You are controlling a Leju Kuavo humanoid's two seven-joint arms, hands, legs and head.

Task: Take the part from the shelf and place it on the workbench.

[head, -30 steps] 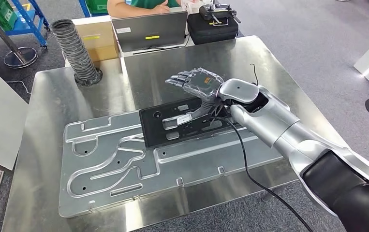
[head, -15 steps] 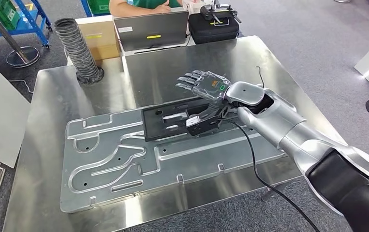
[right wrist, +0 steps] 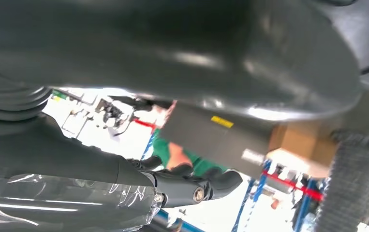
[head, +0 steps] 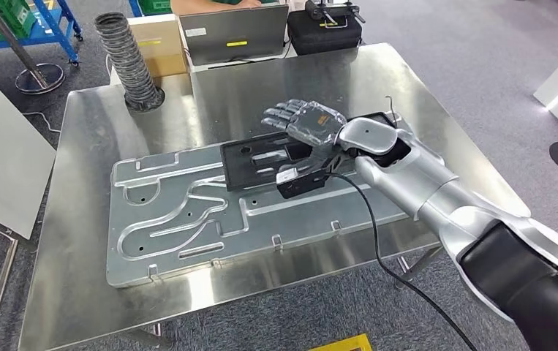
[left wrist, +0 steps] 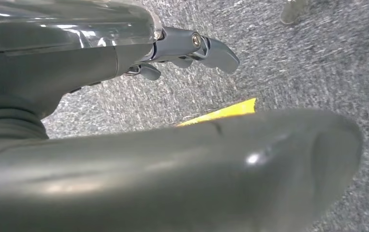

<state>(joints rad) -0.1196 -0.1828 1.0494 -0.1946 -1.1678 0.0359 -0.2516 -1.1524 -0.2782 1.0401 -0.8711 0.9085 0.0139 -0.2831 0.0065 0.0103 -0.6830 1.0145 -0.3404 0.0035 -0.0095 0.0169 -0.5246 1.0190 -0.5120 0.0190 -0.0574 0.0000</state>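
Part [head: 257, 162] is lying flat on the grey plate [head: 188, 219] on the workbench [head: 78, 146]; right hand [head: 308, 124] is over its right end, fingers spread, thumb hooked in a black box-like piece; left hand [left wrist: 192, 48] is hanging over the floor, fingers loosely extended, empty. Against the earlier picture the whole view is shifted; the hand is sitting further over the part's right end. Bare bench is lying far of the part; a hose [head: 126, 58] is standing at the far left corner.
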